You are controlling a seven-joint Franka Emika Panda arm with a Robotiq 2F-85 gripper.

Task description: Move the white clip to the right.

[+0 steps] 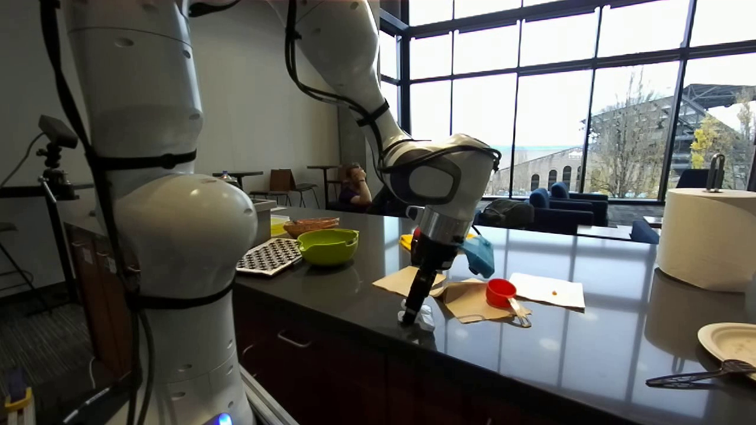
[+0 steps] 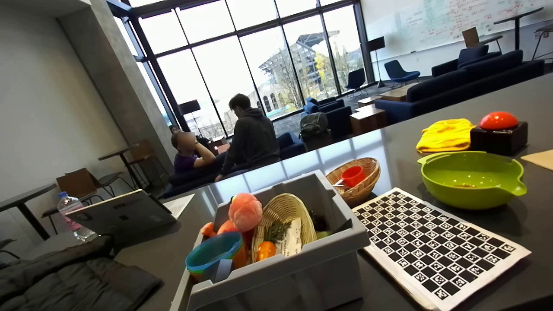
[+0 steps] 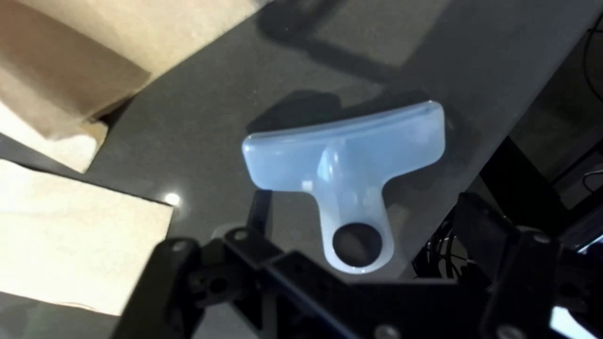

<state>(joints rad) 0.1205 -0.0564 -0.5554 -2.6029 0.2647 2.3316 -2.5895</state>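
1. Glossy dark counter [image 1: 567,345], tall gridded windows [image 1: 484,106] behind.
2. White clip [image 3: 348,165]: smooth T-shaped plastic with a ring end, on the counter near its edge.
3. Gripper [image 3: 365,202]: jaws wide apart, flanking the ring; contact cannot be told.

No lettering can be read on the laptop [image 2: 123,221].

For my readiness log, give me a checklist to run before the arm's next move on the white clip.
1. Fingers open: ok.
2. White clip with handle between them: ok, gaps on both sides in wrist view.
3. Fingers low enough to grip: cannot tell.
4. Bare counter between clip and tan sheets: ok.
5. Clip well away from the counter's edge: not ok, it lies near.
6. Rightward path free: cannot tell; whose right is unstated.
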